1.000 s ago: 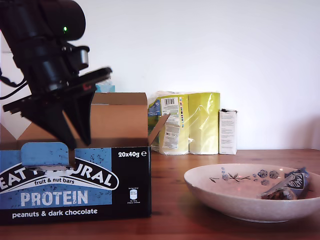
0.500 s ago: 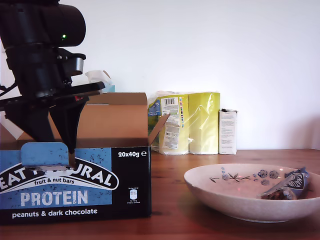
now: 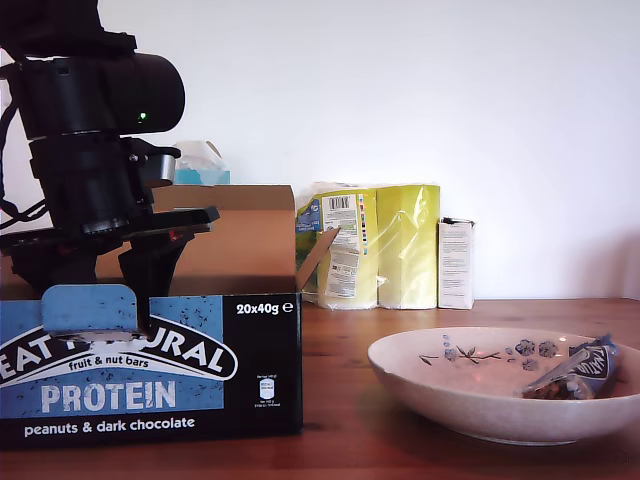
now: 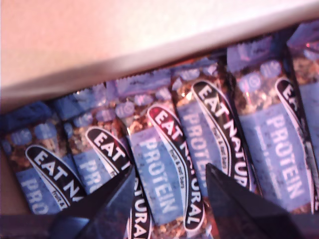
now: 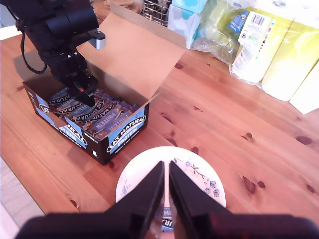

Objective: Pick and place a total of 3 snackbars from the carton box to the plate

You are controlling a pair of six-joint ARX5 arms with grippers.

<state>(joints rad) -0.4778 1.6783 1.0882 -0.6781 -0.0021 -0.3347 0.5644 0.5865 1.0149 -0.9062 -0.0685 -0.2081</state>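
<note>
Exterior view, from its left: my first gripper, jaws spread, is lowered into the carton box over packed snackbars. One snackbar lies in the plate. My second gripper, jaws nearly together, hovers above the plate.

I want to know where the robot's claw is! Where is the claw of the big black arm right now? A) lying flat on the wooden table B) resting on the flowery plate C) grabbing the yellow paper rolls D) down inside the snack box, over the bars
D: my first gripper hangs inside the carton box with its jaws open just above the packed snackbars, far from the plate.
</note>
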